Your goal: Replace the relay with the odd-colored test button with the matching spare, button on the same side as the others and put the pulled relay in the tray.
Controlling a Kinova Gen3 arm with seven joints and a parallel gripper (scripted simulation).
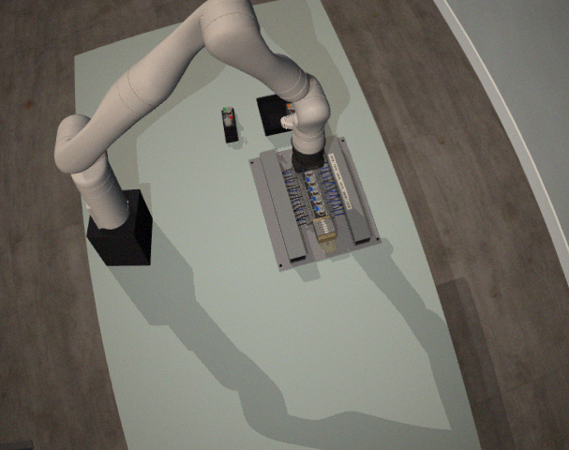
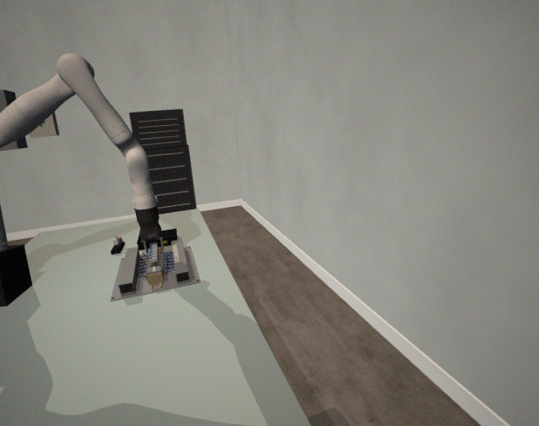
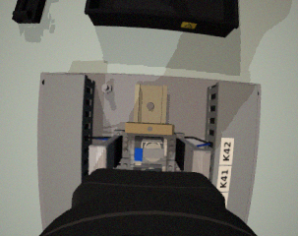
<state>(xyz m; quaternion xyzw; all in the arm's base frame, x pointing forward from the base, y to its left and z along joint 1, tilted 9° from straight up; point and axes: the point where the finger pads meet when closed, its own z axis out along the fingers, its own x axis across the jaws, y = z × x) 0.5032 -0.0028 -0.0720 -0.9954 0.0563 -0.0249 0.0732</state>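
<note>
My gripper [image 3: 149, 147] [image 2: 153, 243] is open, its fingers on both sides of the relay at the far end of the row. That relay [image 3: 152, 153] stands in its socket with its blue button [image 3: 138, 154] on the left in the wrist view. The other row relays [image 1: 316, 198] also show blue buttons on their left. How level the far relay's top is cannot be told. The black tray [image 1: 270, 116] [image 3: 208, 29] holds a relay with an orange button [image 1: 289, 106], partly hidden by the arm. The black spare holder [image 1: 231, 134] [image 2: 116, 248] bears relays with green [image 1: 223, 109] and red [image 1: 232, 117] buttons.
Grey wiring ducts [image 1: 284, 208] [image 1: 357, 227] flank the row on the panel, with wires between. A tan end stop [image 3: 149, 129] sits just beyond the far relay. A label strip [image 1: 339, 181] [image 3: 227, 149] runs along the right duct.
</note>
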